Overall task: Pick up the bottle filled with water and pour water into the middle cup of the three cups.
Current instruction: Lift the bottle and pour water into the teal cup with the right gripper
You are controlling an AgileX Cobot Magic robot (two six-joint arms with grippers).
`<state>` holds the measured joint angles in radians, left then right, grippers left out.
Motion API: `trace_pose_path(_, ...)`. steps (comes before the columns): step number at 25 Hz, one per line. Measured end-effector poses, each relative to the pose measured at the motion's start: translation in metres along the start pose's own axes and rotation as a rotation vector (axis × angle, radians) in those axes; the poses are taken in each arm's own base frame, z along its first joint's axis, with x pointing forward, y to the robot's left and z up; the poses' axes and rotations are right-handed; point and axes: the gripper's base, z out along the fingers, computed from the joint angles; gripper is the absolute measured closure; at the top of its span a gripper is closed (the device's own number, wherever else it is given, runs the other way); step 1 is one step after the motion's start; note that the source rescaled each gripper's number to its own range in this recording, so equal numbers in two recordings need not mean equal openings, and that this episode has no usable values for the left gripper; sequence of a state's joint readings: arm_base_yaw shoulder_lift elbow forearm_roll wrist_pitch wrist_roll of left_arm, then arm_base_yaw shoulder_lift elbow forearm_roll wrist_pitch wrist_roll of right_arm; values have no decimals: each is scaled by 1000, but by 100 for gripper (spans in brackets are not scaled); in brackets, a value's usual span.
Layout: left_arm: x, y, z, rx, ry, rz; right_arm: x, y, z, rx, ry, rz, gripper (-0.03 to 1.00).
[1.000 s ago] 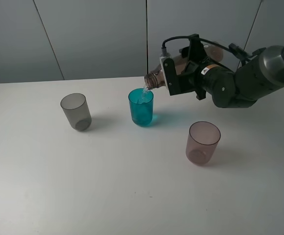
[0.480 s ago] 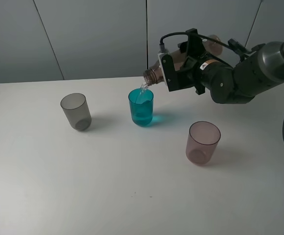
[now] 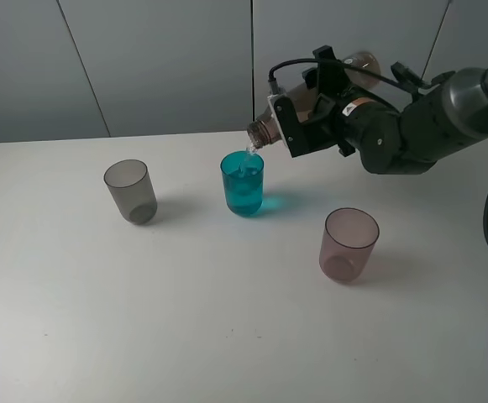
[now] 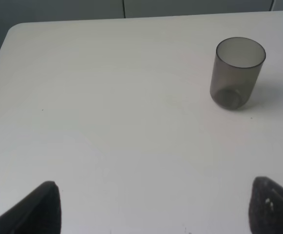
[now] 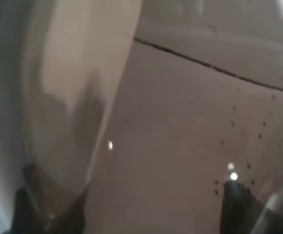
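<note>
mid-pour. pinching the bottle (image 3: 264,131) in the right gripper (image 3: 309,117), upper centre of the frame, neck tipped down just above the teal middle cup (image 3: 242,190), centre. running a thin stream in; already partly filled. next, probably: watching the level, then rolling upright without drifting off the rim. holding the left gripper (image 4: 160,208) spread wide, empty.

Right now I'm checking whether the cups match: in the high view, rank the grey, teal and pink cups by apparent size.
1. pink cup: looks largest, though nearest the camera.
2. grey cup and teal cup: about alike, not ranked.
</note>
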<state>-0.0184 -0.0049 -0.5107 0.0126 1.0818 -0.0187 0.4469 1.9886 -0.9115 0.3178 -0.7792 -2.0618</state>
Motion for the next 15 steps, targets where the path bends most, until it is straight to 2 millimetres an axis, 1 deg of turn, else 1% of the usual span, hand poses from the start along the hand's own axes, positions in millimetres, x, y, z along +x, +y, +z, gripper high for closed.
trace_pose_path(3, 0, 0, 0, 0, 0, 0, 0, -1, 0, 8, -5, -34, 97)
trace_pose_path(15, 0, 0, 0, 0, 0, 0, -3, -2, 0, 27, -31, -67, 97)
